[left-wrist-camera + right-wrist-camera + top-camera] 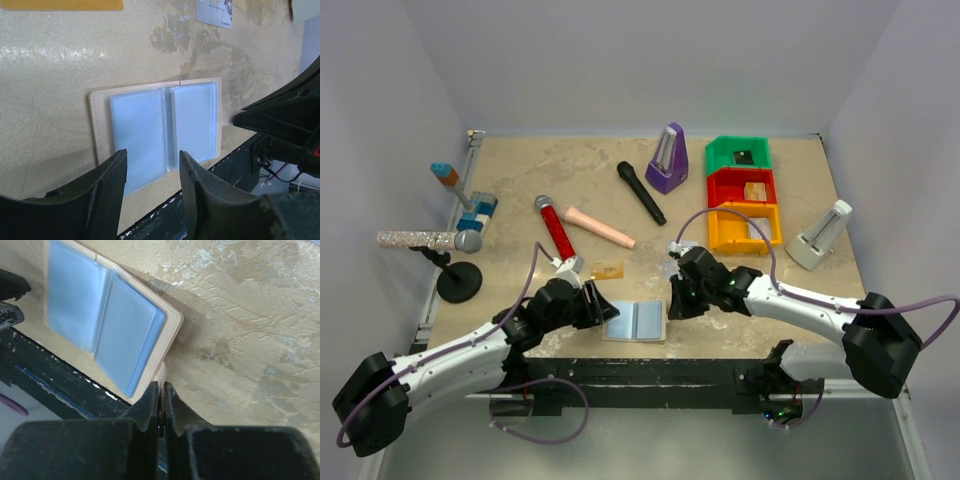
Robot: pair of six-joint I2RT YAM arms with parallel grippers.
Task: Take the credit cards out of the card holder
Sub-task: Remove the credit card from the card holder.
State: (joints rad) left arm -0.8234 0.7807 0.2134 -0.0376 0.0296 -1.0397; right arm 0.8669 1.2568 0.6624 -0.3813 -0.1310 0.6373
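Note:
The card holder [636, 320] lies open and flat near the table's front edge, its two light blue panels [165, 120] facing up inside a tan border. My right gripper [161, 390] is shut on the holder's snap tab [161, 374] at its right edge. My left gripper [152, 160] is open just above the holder's near left corner, with nothing between its fingers. Two credit cards lie on the table beyond it: an orange-tan one [60, 4] and a pale silver one [215, 12]. I cannot tell whether any cards are in the sleeves.
The black front rail [650, 368] runs right below the holder. Behind it lie a red microphone [554, 226], a pink cylinder [600, 227] and a black microphone [641, 192]. A purple metronome [667, 160] and stacked coloured bins [742, 196] stand at the back right, and a microphone stand [459, 280] is at the left.

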